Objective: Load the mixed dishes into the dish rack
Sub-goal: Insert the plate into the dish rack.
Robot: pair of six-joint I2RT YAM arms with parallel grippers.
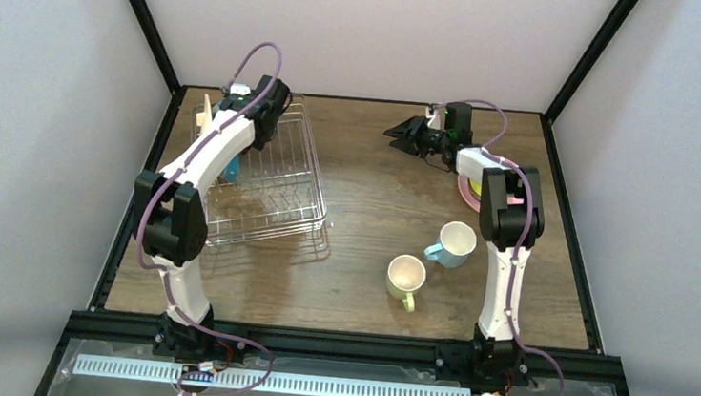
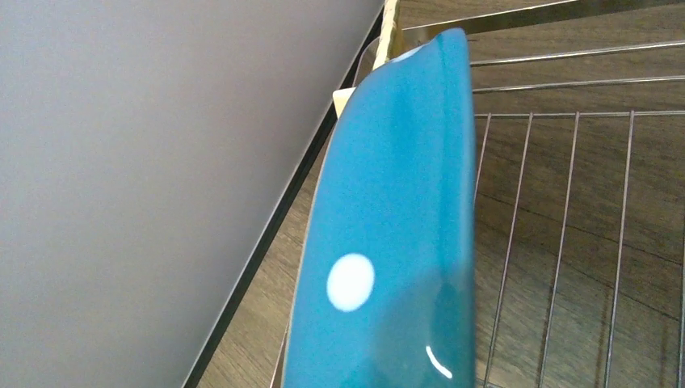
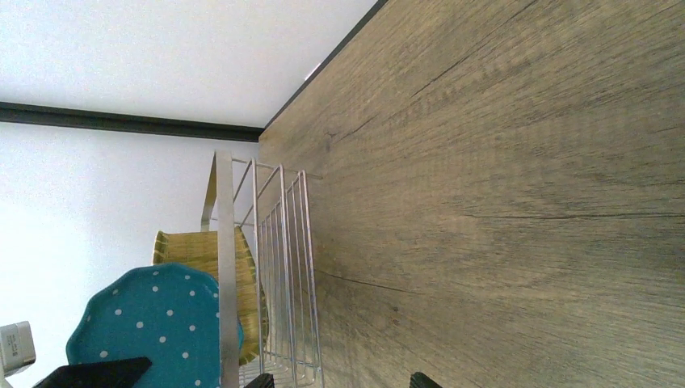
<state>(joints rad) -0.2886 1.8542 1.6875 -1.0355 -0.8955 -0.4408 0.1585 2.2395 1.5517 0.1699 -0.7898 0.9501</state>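
**Item: teal dotted plate** (image 2: 388,242). It stands on edge inside the dish rack (image 3: 222,202), right under the left tool (image 1: 264,99) and so close to its camera that the blue face fills the middle of the left wrist view. Whether the lower rim sits between the floor wires cannot be told.

**Neighbour: tan woven-look plate** (image 3: 202,250). It is also on edge, just behind the teal one on the side away from the tool. Whether the two touch cannot be told.

**Left tool.** Only one finger shows, in the right wrist view, so whether it grips the plate or has let go cannot be told.

**Right tool** (image 1: 402,132). Its fingers are spread wide and hold nothing. It sits low over the bare surface (image 1: 375,200), facing the rack from well apart.

**Step in hand (judged).** Seating the teal plate upright in front of the tan one.
- Let the lower rim drop between two floor wires before any release.
- Keep the plate near vertical, or leaning lightly toward the tan plate rather than toward the open side of the rack.
- Part the fingers only once the plate carries itself.
- Lift the tool straight up along the plate's plane, so neither finger drags the rim and tips both plates.

**Outstanding.** The pink round plate (image 1: 468,193) lies close behind the right tool, partly under its arm. The light-blue mug (image 1: 456,244) and pale yellow-green mug (image 1: 407,278) stand farther back toward its base.
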